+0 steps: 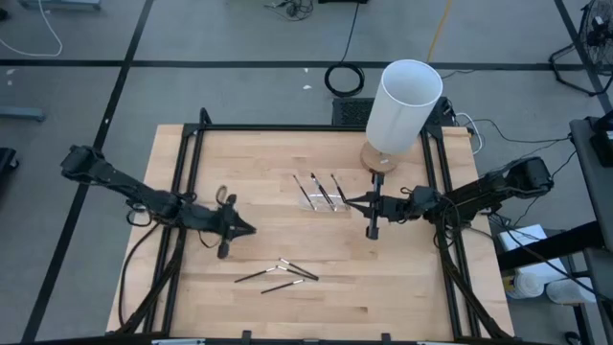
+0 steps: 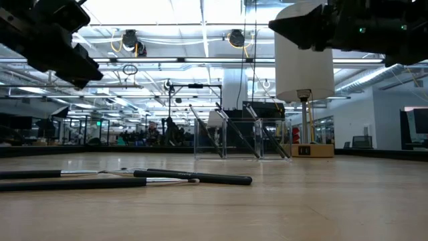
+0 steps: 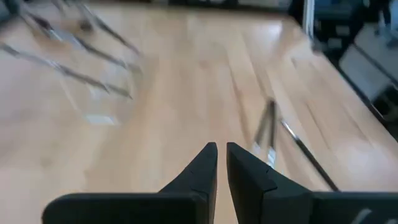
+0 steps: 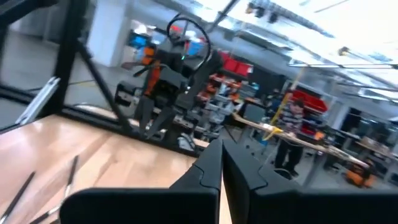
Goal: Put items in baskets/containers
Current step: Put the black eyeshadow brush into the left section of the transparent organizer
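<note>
The clear tray (image 1: 321, 192) sits near the middle of the table's far half with three dark sticks (image 1: 324, 193) lying in it; in the low view the tray (image 2: 241, 139) holds them leaning. Four more sticks (image 1: 280, 273) lie loose on the wood toward the near edge, and they also show in the low view as sticks (image 2: 194, 178). My left gripper (image 1: 247, 228) hovers slightly open left of the middle, between tray and loose sticks, holding nothing (image 3: 222, 155). My right gripper (image 1: 351, 201) is shut just right of the tray, raised above the table (image 4: 221, 157).
A tall white cylinder (image 1: 402, 105) on a round wooden base stands just beyond and right of the tray. Black frame rails (image 1: 187, 182) run along the table's left and right sides. Bare wood lies in the near half around the loose sticks. People stand far off in the room (image 4: 292, 124).
</note>
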### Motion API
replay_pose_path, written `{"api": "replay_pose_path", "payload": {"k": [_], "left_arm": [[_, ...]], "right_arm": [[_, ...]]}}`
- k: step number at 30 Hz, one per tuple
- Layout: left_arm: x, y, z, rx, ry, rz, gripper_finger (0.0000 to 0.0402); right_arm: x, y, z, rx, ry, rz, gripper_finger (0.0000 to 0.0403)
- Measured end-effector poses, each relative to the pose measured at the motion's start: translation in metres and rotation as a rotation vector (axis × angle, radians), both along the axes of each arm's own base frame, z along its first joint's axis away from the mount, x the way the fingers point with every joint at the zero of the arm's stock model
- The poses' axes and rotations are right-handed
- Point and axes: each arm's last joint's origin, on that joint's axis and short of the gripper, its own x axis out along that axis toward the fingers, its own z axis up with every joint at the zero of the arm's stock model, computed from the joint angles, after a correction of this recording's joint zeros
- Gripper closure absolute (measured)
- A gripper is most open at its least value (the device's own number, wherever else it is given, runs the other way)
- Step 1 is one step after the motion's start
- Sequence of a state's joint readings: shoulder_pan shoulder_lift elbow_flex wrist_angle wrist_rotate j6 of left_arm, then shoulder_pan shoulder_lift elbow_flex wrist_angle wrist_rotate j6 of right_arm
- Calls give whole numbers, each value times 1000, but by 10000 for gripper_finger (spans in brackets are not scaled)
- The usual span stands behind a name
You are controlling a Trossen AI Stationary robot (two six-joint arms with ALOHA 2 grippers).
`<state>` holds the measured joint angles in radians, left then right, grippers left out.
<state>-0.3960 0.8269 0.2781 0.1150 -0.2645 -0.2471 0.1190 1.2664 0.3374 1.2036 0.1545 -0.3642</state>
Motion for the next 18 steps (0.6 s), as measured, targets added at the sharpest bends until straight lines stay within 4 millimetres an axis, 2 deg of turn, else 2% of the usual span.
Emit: {"api": "replay_pose_path", "payload": {"k": [5, 11, 14, 18], "left_arm": [[17, -24, 23, -23, 173, 19, 360], [41, -57, 51, 14, 334, 64, 360], [57, -80, 59, 25, 422, 58, 360], [79, -113, 59, 57, 616, 16, 360]], "right_arm": [[2, -2, -7, -35, 67, 78, 403], [1, 1, -6, -45, 64, 139, 403], [1, 5, -6, -26, 55, 167, 403], [-1, 13, -5, -24, 53, 194, 403]]}}
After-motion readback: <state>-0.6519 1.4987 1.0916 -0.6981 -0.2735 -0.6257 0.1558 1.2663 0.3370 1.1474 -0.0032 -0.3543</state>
